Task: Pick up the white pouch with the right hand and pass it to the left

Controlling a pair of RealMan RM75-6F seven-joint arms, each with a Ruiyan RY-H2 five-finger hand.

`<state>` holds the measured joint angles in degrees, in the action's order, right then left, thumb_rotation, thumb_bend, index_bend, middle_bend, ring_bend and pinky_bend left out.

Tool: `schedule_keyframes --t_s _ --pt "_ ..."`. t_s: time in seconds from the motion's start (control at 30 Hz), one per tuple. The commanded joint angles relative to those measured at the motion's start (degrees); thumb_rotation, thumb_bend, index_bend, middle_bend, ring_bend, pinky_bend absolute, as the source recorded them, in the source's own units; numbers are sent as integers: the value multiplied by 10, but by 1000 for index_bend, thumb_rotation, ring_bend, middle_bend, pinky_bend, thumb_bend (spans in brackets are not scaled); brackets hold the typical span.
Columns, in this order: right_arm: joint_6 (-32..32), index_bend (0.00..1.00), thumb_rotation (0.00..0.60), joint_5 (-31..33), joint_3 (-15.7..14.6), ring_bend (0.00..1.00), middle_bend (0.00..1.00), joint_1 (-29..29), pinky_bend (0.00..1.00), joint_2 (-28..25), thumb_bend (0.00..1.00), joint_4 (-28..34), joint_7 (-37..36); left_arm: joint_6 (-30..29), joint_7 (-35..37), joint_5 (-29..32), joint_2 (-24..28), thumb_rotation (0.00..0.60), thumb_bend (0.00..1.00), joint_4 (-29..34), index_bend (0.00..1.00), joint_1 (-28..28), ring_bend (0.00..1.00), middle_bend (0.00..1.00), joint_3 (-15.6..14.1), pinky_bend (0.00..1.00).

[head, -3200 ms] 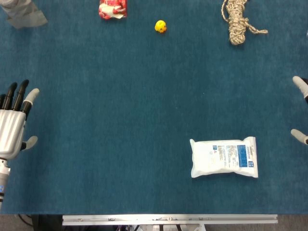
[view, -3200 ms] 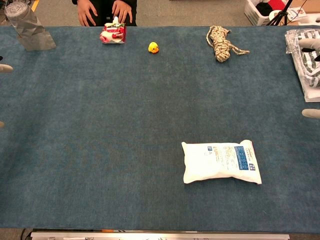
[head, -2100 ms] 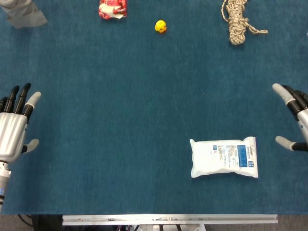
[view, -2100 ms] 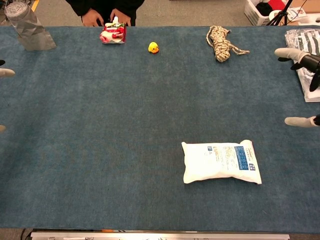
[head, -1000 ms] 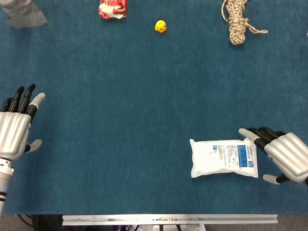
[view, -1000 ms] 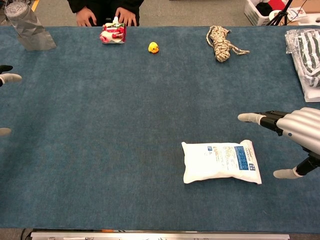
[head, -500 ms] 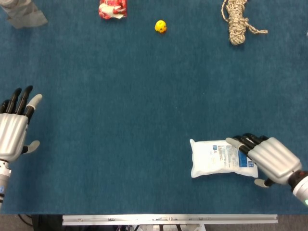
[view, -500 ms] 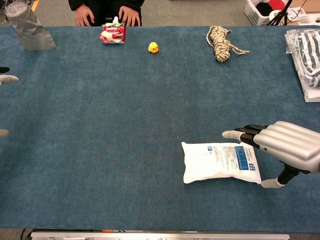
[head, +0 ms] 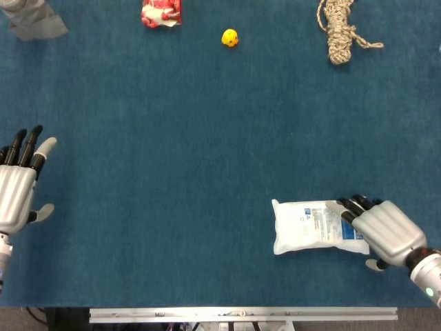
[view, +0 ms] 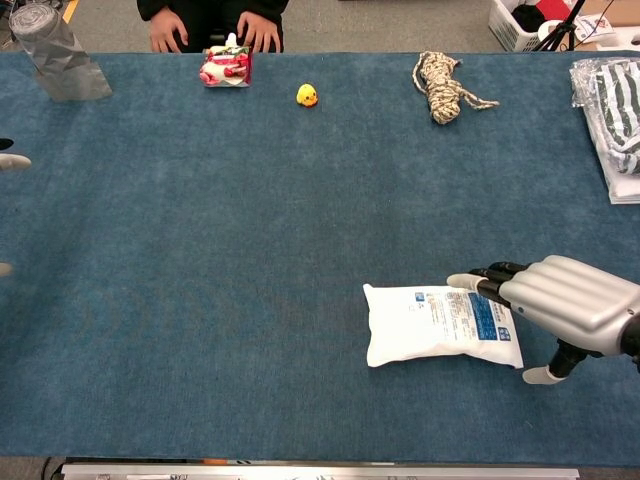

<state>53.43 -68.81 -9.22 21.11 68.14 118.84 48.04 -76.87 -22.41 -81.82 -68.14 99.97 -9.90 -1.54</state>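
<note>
The white pouch [head: 310,226] [view: 425,325] with a blue label lies flat on the blue table cover, front right. My right hand [head: 383,232] [view: 562,302] is over the pouch's right end, fingers spread across the blue label and thumb off its right edge. It does not grip the pouch. My left hand [head: 17,187] stays at the far left edge, fingers apart and holding nothing; in the chest view only its fingertips [view: 12,161] show.
Along the far edge stand a red and white packet [head: 161,12], a small yellow duck [head: 230,38], a coil of rope [head: 339,29] and a grey crumpled object [head: 31,19]. Folded striped cloth [view: 612,110] lies far right. A person's hands [view: 205,28] rest beyond the table.
My right hand came in from the right edge, moved left and toward the near edge, and lowered over the pouch's right end. The pouch has not moved. My left hand drifted slightly toward the near edge.
</note>
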Motion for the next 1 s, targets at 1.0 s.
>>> schedule_keyframes --t_s 1.0 --pt "89 89 600 130 -18 124 128 49 336 88 0 -1 84 0 18 -3 -1 600 0 -10 127 6 20 31 -2 227"
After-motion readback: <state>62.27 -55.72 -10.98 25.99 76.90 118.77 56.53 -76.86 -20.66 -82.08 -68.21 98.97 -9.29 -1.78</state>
